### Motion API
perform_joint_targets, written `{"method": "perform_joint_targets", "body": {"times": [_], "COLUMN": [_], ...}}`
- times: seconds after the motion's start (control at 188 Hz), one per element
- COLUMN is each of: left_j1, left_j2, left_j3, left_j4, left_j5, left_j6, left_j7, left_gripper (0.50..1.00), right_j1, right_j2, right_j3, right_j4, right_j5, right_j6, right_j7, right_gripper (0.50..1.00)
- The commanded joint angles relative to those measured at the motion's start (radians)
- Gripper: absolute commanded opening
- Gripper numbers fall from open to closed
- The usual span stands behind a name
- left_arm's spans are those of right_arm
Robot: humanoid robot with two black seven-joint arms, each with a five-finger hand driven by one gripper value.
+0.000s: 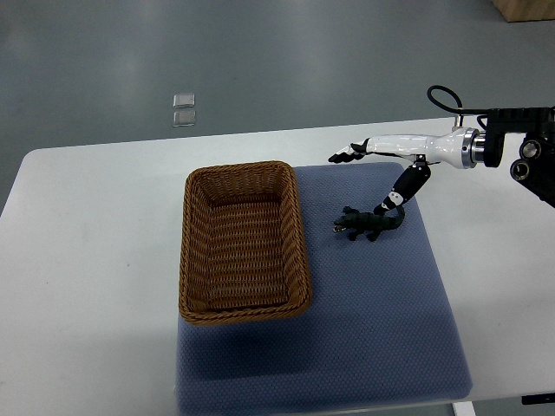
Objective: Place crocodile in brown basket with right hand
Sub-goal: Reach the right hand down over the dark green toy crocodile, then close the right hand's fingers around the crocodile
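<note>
Splayed right hand [395,145] near crocodile [368,225] on mat [390,329].

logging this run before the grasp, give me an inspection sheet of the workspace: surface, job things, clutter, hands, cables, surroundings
surface: white table with a blue-grey mat laid on it
job's things: brown basket on the mat's left part, nothing inside; crocodile lying on the mat to the basket's right, apart from it
clutter: nothing seen
hands: right hand above the mat, fingers stretched out, one digit reaching down to the crocodile's tail, contact unclear; left hand not in view
cables: black cable loop at the right wrist
surroundings: grey floor, two small clear pieces on it, brown box corner top right
</note>
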Motion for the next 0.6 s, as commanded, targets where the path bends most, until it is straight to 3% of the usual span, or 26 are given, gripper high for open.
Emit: {"method": "perform_joint_targets", "body": {"times": [0.0,0.235,0.597], "left_j1": [0.001,-0.001,-0.001], "left_j2": [0.000,0.000,0.000], "left_j3": [0.000,0.000,0.000], "left_j4": [0.000,0.000,0.000], "left_j5": [0.000,0.000,0.000], "left_j6": [0.000,0.000,0.000], "left_j7": [0.000,0.000,0.000], "left_gripper": [1.000,1.000,1.000], "right_j1": [0.039,0.094,0.108], "right_j2": [-0.013,-0.015,-0.005], "right_j3": [-0.109,-0.312,-0.410], "right_j4": [0.005,0.005,0.005], "right_j5": [-0.021,-0.095,-0.138], "right_j6": [-0.092,-0.288,-0.323], "right_j7": [0.005,0.039,0.049], "right_gripper": [0.924,0.917,0.917]}}
